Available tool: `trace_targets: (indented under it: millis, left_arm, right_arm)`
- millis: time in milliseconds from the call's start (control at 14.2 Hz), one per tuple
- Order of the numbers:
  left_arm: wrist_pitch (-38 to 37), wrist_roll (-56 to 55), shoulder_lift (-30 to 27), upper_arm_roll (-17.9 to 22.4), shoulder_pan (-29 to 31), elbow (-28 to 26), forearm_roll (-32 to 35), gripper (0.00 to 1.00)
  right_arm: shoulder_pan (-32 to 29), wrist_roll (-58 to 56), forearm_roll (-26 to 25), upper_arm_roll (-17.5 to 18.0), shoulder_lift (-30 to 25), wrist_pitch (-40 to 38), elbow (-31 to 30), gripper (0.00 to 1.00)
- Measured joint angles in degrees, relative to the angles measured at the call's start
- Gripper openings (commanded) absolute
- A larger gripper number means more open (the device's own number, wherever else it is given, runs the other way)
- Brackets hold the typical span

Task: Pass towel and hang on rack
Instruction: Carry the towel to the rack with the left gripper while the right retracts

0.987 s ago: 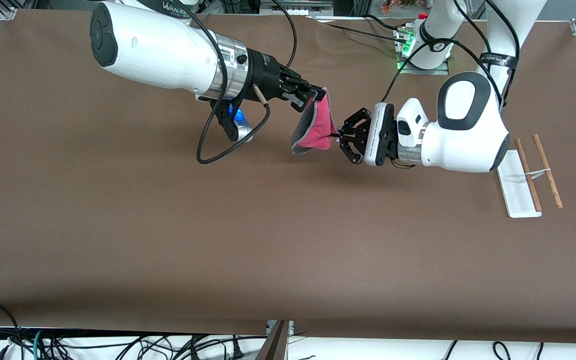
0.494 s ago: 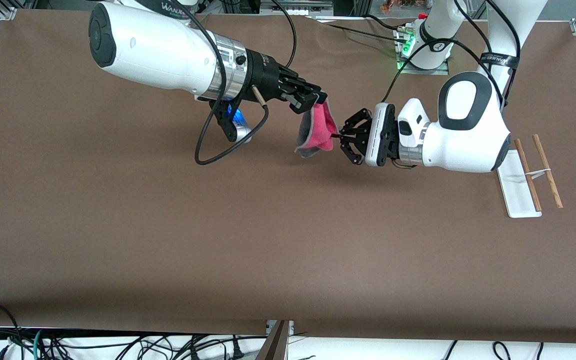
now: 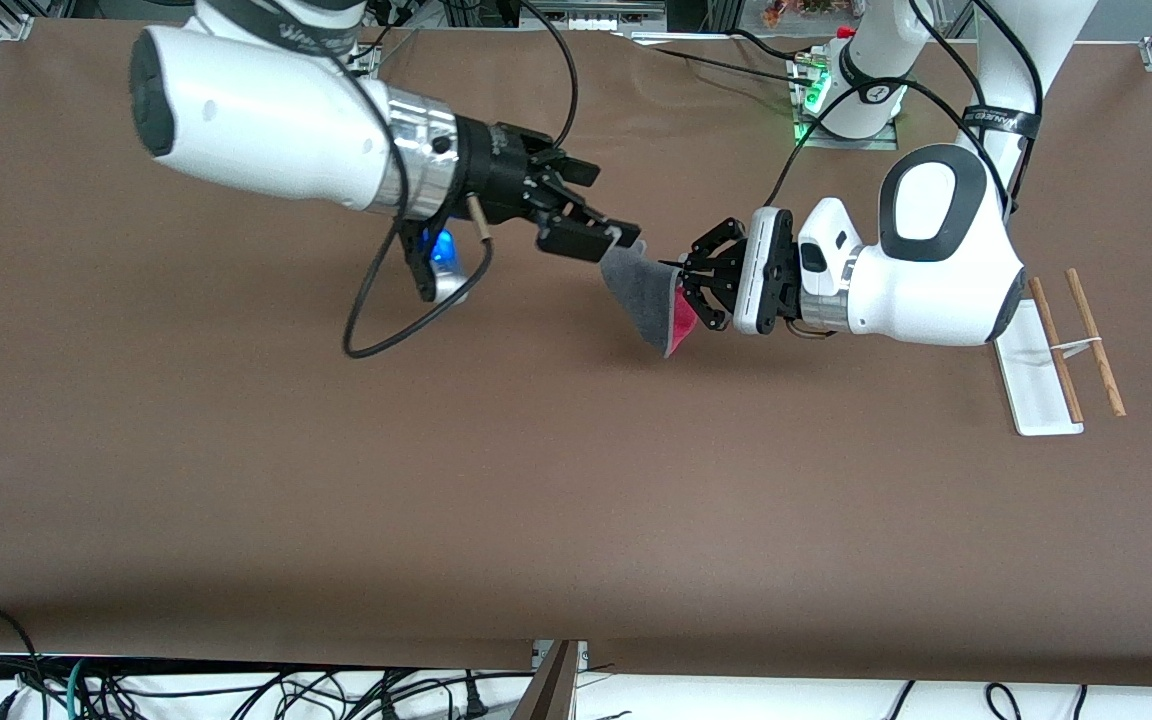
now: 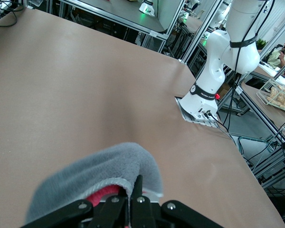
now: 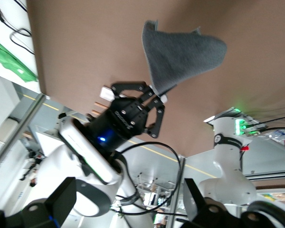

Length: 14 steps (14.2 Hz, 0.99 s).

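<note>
I'm seeing the left gripper (image 3: 684, 279) pinching the towel (image 3: 648, 297) by one edge, jaws closed on it over the middle of the table (image 3: 536, 480). The right gripper (image 3: 626, 238) is hovering just beside the towel's upper corner, fingers spread wide. The rack (image 3: 1056, 350) is sitting near the left arm's end.

Grey-and-pink towel (image 3: 648, 300) dangling midair from one pinched edge; wooden-rod rack (image 3: 1054, 352) at the left arm's table end.

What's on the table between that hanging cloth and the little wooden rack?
Front view: only the left arm, whose left gripper holds the towel; table toward the rack looks bare.
</note>
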Motion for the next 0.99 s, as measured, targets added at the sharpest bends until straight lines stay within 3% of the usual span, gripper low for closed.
trace_targets:
  millis: [212, 494, 705, 987]
  left_arm:
    - [-1.80, -0.36, -0.21, 0.50, 0.81, 0.15, 0.75, 0.00]
    - [-9.40, -4.91, -1.02, 1.04, 4.64, 3.08, 9.26, 0.00]
    - [-15.79, -5.56, -0.96, 1.29, 10.68, 4.45, 15.94, 0.00]
    - [-22.26, -5.55, 0.73, 1.68, 21.09, 8.39, 28.02, 0.00]
  right_arm:
    - [-4.55, -1.90, 0.28, -0.08, -0.45, -1.20, 0.07, 1.00]
    - [-10.95, -12.97, 0.27, -0.43, -1.62, -7.04, 0.10, 1.00]
    - [-15.36, -20.92, 0.10, -0.52, -1.64, -12.03, 0.08, 1.00]
    - [-17.47, -32.28, -7.75, -0.63, -1.96, -17.65, -0.43, 1.00]
